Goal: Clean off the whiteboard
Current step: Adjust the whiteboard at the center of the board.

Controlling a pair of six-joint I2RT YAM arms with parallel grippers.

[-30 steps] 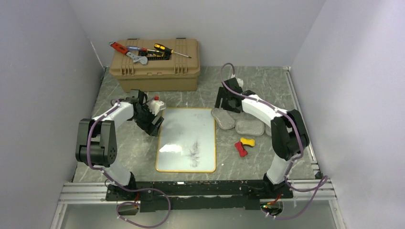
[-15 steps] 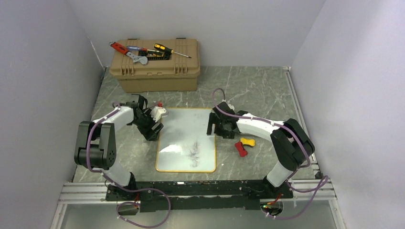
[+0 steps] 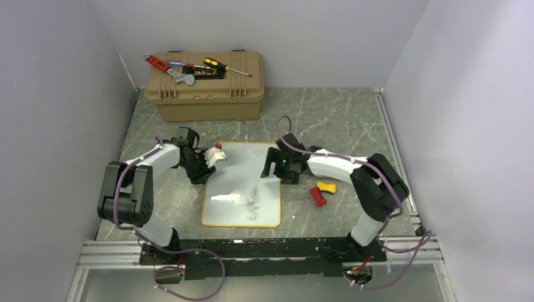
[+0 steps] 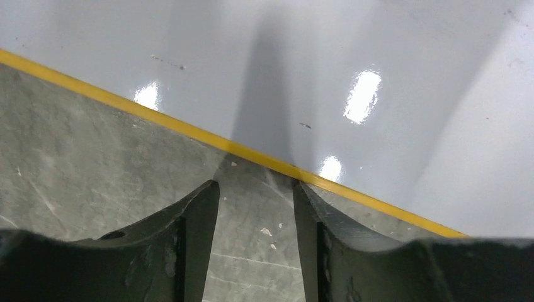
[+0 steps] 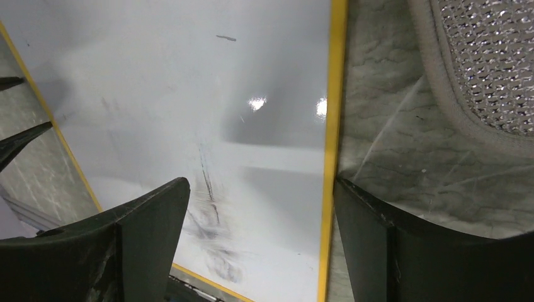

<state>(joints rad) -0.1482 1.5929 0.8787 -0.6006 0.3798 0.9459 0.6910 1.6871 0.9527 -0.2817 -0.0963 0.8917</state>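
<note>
The whiteboard (image 3: 242, 185) lies flat mid-table, slightly skewed, with a yellow-orange frame and smeared dark marks (image 3: 252, 200) in its lower half. My left gripper (image 3: 203, 173) is low at the board's upper left edge. In the left wrist view it (image 4: 255, 189) stands open over bare table, its fingertips right at the frame (image 4: 189, 129). My right gripper (image 3: 272, 168) is at the board's upper right edge. In the right wrist view it (image 5: 258, 189) is open and straddles the frame (image 5: 329, 157), one finger over the white surface, the other outside it.
A tan toolbox (image 3: 204, 85) with screwdrivers and a wrench on its lid stands at the back left. Small red and yellow pieces (image 3: 321, 192) lie right of the board. A grey mesh pad (image 5: 485, 63) lies just beyond the board's right edge.
My right gripper came from the grey pads down to the board's right edge. The left gripper narrowed and edged toward the board. The board turned slightly, its near end shifting left.
</note>
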